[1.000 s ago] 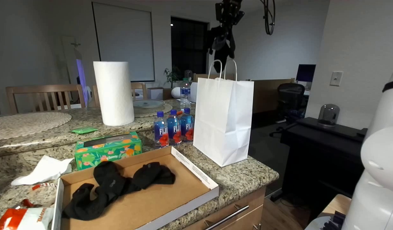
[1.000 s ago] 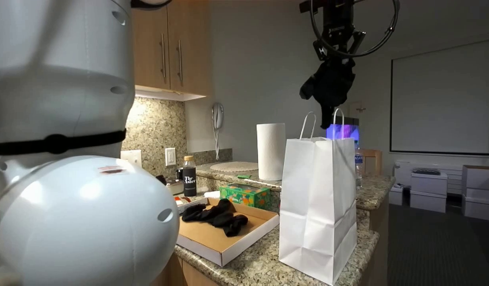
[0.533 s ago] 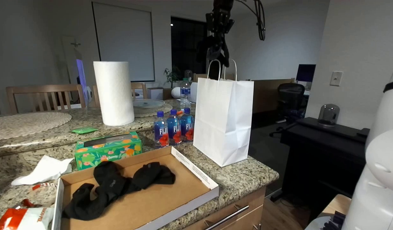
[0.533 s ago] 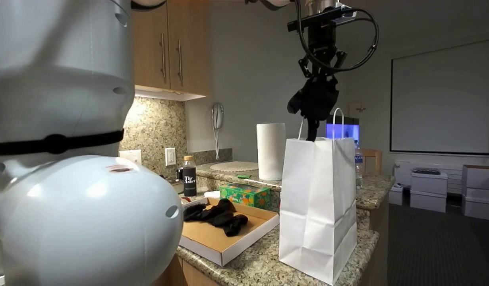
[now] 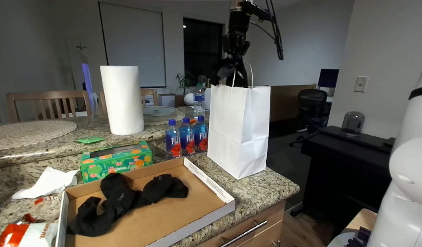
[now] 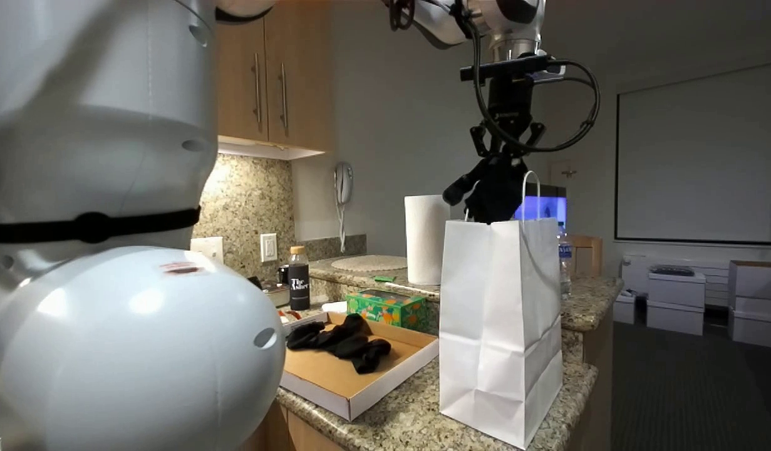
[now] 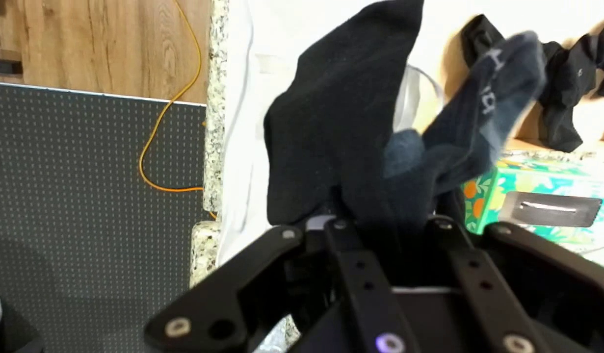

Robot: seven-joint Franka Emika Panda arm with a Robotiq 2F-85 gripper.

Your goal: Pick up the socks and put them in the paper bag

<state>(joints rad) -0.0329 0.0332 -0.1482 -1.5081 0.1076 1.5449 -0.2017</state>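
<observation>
A white paper bag [image 5: 238,133] stands upright on the counter in both exterior views [image 6: 498,326]. My gripper [image 6: 507,150] is above the bag's mouth and shut on black socks [image 6: 495,194]. The held socks hang between the handles, and their lower end is hidden behind the bag's rim. One dark toe part sticks out sideways over the rim. In the wrist view the held socks [image 7: 341,113] cover the fingertips [image 7: 391,225]. More black socks [image 5: 121,200] lie in a shallow cardboard tray [image 5: 176,219], also seen in the wrist view [image 7: 571,73].
Several bottles, including three blue-capped ones [image 5: 187,139], stand beside the bag. A green floral tissue box [image 5: 116,163] is behind the tray. A paper towel roll [image 5: 123,99] stands on the raised counter. The counter's edge [image 5: 289,187] is close to the bag.
My gripper has come down over the bag with the socks, shifting sideways first. The socks' lower end has gone below the rim. The near handle has tilted and the bag's top has shifted slightly.
</observation>
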